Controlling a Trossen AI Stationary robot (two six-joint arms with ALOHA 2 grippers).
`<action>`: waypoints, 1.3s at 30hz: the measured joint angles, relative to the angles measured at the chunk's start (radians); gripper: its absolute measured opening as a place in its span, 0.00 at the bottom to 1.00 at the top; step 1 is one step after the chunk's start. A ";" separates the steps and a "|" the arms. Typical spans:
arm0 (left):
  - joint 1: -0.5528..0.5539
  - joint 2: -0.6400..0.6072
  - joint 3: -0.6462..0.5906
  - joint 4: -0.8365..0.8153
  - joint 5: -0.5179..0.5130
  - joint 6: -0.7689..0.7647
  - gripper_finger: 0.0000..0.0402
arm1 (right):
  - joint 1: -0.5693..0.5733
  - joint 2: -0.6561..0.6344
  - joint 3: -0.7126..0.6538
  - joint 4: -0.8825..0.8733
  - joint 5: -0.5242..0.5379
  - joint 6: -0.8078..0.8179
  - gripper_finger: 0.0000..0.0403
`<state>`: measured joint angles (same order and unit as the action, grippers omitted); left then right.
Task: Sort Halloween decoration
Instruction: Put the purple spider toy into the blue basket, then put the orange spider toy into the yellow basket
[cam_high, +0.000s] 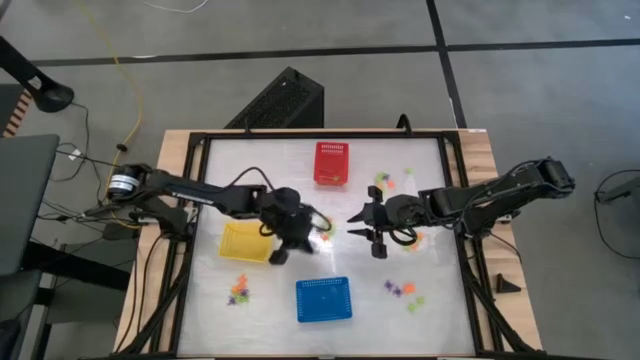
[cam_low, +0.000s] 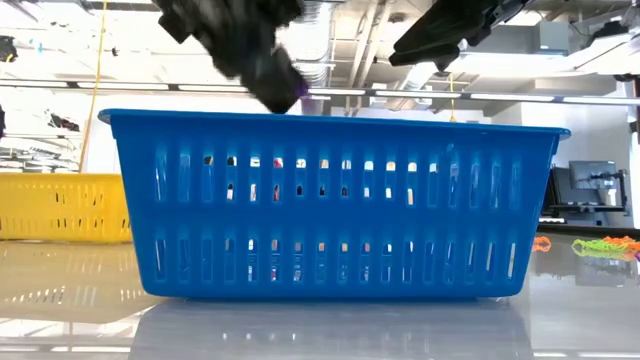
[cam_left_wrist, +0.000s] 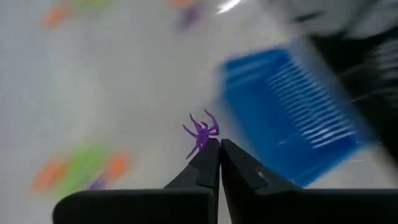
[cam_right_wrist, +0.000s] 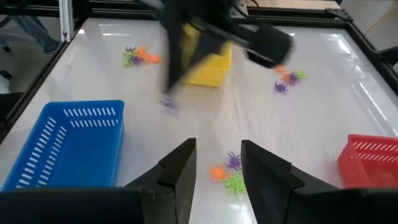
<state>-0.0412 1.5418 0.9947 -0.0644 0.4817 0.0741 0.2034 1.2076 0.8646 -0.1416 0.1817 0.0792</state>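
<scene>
A tiny purple plastic spider (cam_left_wrist: 202, 129), one of the Halloween decorations, sticks out past the tips of my left gripper (cam_left_wrist: 219, 148), which is shut on it. That gripper (cam_high: 277, 255) hangs above the table between the yellow basket (cam_high: 245, 242) and the blue basket (cam_high: 323, 299). In the right wrist view the spider (cam_right_wrist: 168, 103) shows as a purple blur under its fingers. My right gripper (cam_high: 362, 226) waits open near the table's middle, over a few orange, purple and green trinkets (cam_right_wrist: 229, 171) lying on the table. My left gripper pinches the purple spider between its two fingertips, by the near edge of its body or a leg (cam_left_wrist: 206, 140). Most of the spider sticks out beyond the tips. The fingers slant downward. The spider is lifted clear of the table.
A red basket (cam_high: 332, 163) stands at the far middle. Loose trinket clusters lie near the front left (cam_high: 240, 290), front right (cam_high: 402, 291) and far right (cam_high: 390, 180). The blue basket (cam_low: 335, 205) fills the low view.
</scene>
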 joint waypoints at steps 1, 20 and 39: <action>-0.019 0.003 0.000 0.048 0.050 -0.001 0.00 | 0.003 0.000 0.000 0.000 0.000 0.001 0.40; -0.297 0.237 0.025 0.327 -0.245 -0.226 0.00 | 0.155 0.000 0.000 0.132 0.000 0.055 0.40; -0.255 0.169 0.041 0.002 -0.303 -0.222 0.24 | 0.212 0.008 0.000 0.119 0.055 0.154 0.40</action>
<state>-0.2963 1.7103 1.0357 -0.0628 0.1791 -0.1479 0.4157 1.2154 0.8642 -0.0225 0.2367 0.2329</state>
